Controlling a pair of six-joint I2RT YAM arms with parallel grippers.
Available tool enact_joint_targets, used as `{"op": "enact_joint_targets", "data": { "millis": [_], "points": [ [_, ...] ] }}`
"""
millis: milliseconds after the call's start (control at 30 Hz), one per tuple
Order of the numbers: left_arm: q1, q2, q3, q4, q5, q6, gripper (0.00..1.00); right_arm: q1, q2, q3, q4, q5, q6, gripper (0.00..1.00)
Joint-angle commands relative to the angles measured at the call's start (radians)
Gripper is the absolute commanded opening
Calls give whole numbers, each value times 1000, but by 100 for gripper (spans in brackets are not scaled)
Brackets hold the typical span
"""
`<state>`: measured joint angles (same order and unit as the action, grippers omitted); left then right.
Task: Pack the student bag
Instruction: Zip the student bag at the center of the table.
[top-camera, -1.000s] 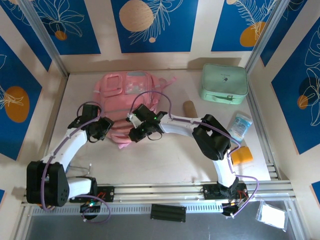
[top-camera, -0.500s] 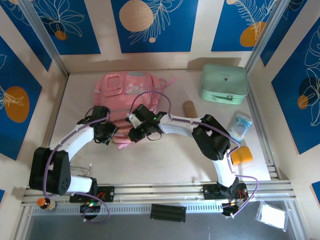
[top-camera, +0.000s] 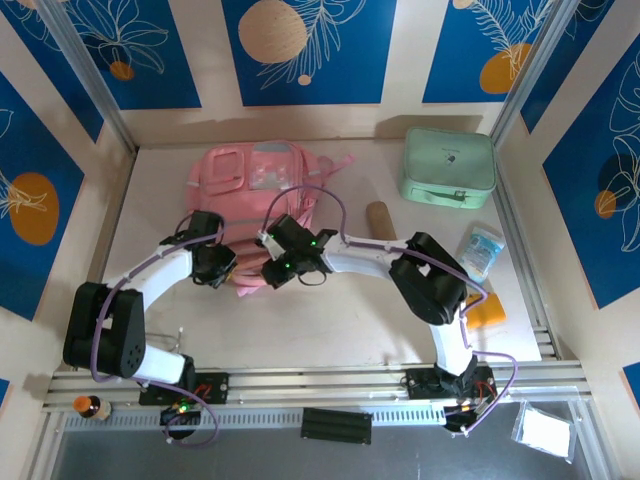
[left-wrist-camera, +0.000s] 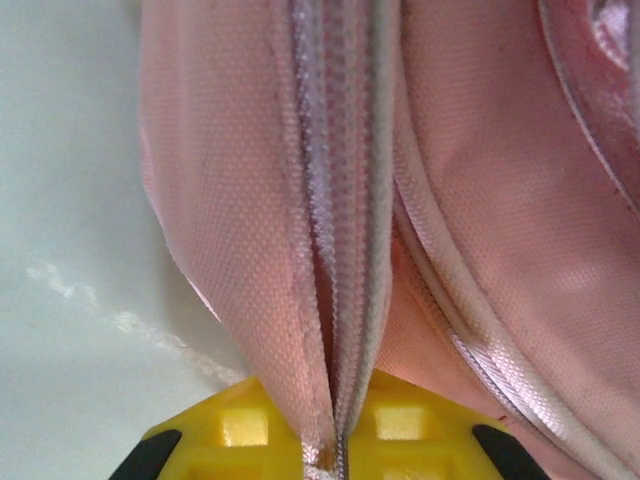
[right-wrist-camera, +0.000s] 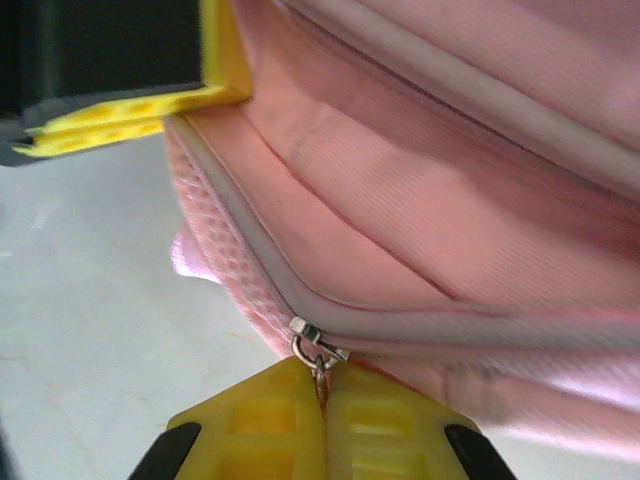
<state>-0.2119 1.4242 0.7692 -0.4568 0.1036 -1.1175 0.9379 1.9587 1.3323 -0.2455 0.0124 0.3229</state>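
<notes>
Pale cream matte tabletop (top-camera: 300, 320), evenly lit, enclosed by cream walls (top-camera: 210, 60) bearing blue rectangular panels (top-camera: 305, 50) printed with white leaf outlines and orange discs. Silver aluminium posts (top-camera: 88, 80) mark the rear corners; a slotted aluminium rail (top-camera: 320, 376) edges the near side.

no readable text, no labels, no numbers

Left claw (top-camera: 218, 268): I log it swung inward, now against the near-left edge of the student bag (top-camera: 262, 178); its jaws, open before, now pinch the zipper seam (left-wrist-camera: 335, 250).
</notes>
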Motion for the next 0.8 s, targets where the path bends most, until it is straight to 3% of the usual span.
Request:
{"op": "enact_joint_targets", "data": {
  "millis": [0, 100, 300, 567, 633, 767],
  "points": [
    [-3, 6, 1, 52, -19, 36, 5, -1, -88, -84, -81, 221, -50, 0],
    [-4, -3, 8, 40, -34, 42, 3, -41, -117, -125, -77, 287, -49, 2],
    [-3, -9, 6, 32, -26, 51, 1, -123, -133, -124, -67, 269, -61, 9],
    [-3, -41, -2, 1, -39, 79, 0, -204, -104, -60, -58, 239, -60, 3],
    [-3, -62, 4, -18, -46, 118, 7, -211, -104, -47, -54, 212, -64, 0],
    [-4, -105, 57, -105, -54, 314, 37, -214, -122, -57, -21, 121, -83, 0]
  ]
}}
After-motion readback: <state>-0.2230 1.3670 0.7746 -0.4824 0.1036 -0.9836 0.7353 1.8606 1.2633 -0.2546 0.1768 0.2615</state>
